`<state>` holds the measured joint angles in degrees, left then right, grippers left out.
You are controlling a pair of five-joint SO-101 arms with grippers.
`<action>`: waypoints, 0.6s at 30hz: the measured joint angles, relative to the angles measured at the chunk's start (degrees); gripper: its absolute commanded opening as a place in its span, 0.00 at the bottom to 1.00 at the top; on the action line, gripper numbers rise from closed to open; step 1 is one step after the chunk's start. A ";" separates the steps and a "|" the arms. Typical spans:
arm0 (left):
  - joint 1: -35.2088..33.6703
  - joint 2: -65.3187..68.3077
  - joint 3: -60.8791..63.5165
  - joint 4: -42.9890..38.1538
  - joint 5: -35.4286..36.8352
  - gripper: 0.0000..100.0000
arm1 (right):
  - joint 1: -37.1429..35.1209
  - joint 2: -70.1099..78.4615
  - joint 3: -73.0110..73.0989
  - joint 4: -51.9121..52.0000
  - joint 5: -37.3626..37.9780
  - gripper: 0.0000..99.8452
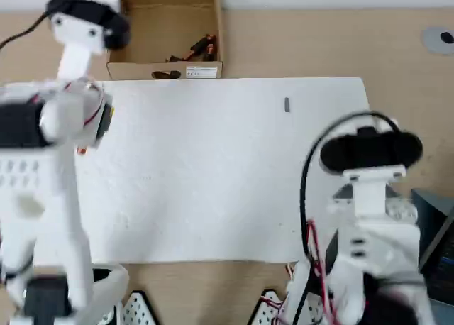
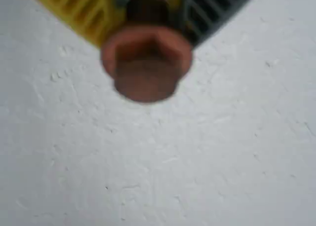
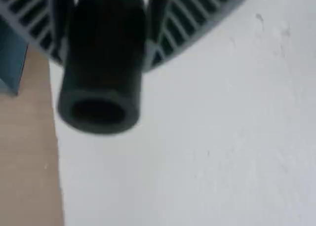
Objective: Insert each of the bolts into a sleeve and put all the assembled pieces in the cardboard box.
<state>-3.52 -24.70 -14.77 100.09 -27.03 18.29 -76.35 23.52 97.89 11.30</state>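
Left gripper (image 2: pixel 148 9) pinches a copper-coloured bolt (image 2: pixel 146 63), hex head toward the wrist camera and threaded end hidden. It sits just short of the cardboard box (image 1: pixel 163 71), off its left front corner. Right gripper (image 3: pixel 106 9) is clamped round a black sleeve (image 3: pixel 101 78), open bore showing, well away from the box on its right-front side. The box already has assembled pieces (image 1: pixel 201 48) inside. One small dark piece (image 1: pixel 286 105) lies on the white mat (image 1: pixel 213 176), out from the box's right front corner; bolt or sleeve, can't tell.

Risks:
- The held parts are well apart, so mating needs both arms brought together with axes lined up.
- Any tilt and the bolt probably jams at the sleeve mouth or twists in the grip.
- A dropped sleeve could roll off onto bare table (image 3: pixel 29 162).
- An arm's swing toward the box could knock the loose piece.
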 measured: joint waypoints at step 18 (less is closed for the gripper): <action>0.00 -52.13 50.29 -21.63 22.33 0.00 | -14.59 -27.34 32.35 -12.22 -8.88 0.01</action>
<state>-3.52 -76.84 35.52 78.46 -4.70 3.69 -103.69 55.87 85.67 2.42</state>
